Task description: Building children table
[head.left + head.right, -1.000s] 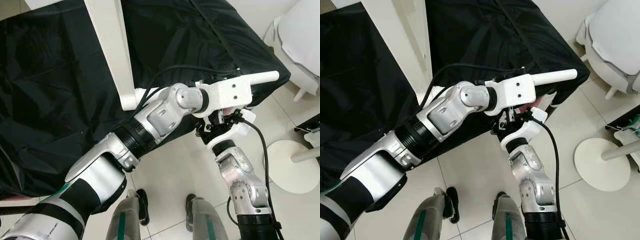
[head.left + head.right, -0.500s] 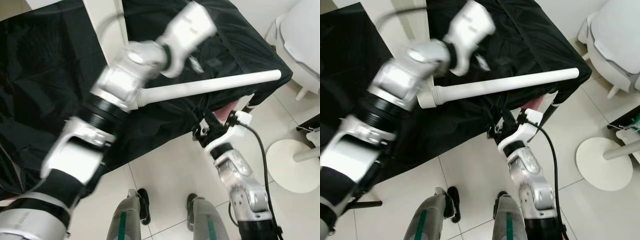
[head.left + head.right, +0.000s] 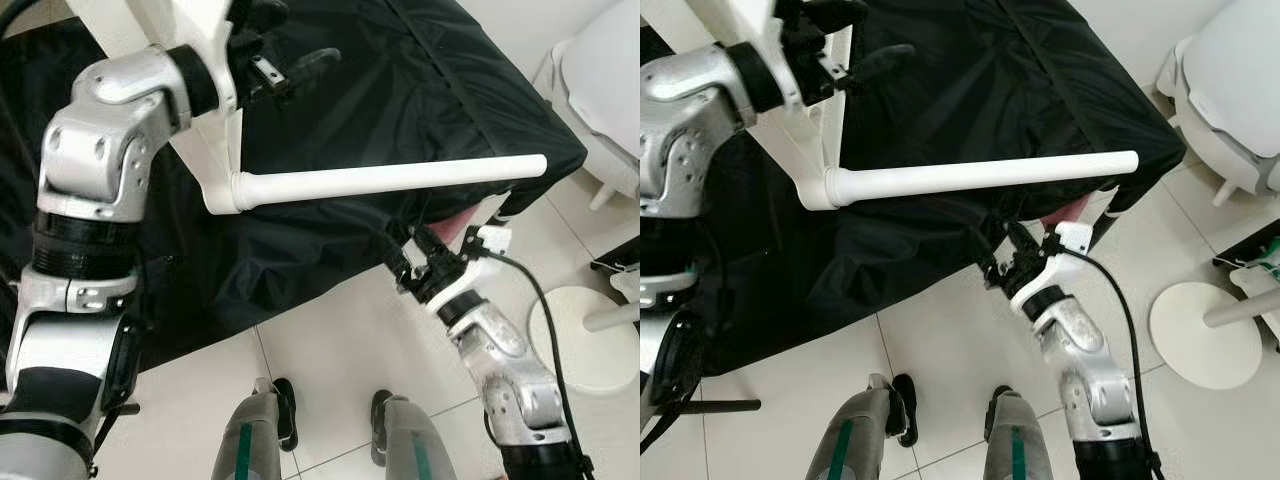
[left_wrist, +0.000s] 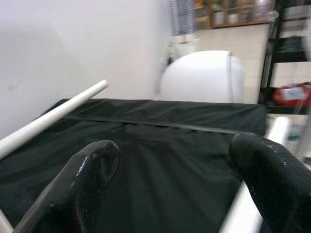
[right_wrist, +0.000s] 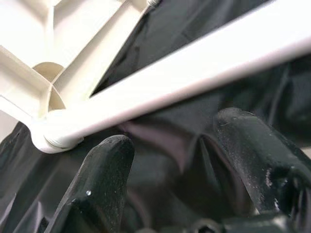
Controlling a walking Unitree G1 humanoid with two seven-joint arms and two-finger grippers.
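leg (image 3: 400, 178) is sitting in the tabletop (image 3: 205, 120) socket, lying across the black-draped counter (image 3: 420, 90); left claw (image 3: 285, 70) and right claw (image 3: 415, 262) are both hanging apart, empty.

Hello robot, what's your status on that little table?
Left gripper open, raised by tabletop. Right gripper open under leg. Leg seated in corner socket. Black cloth beneath.
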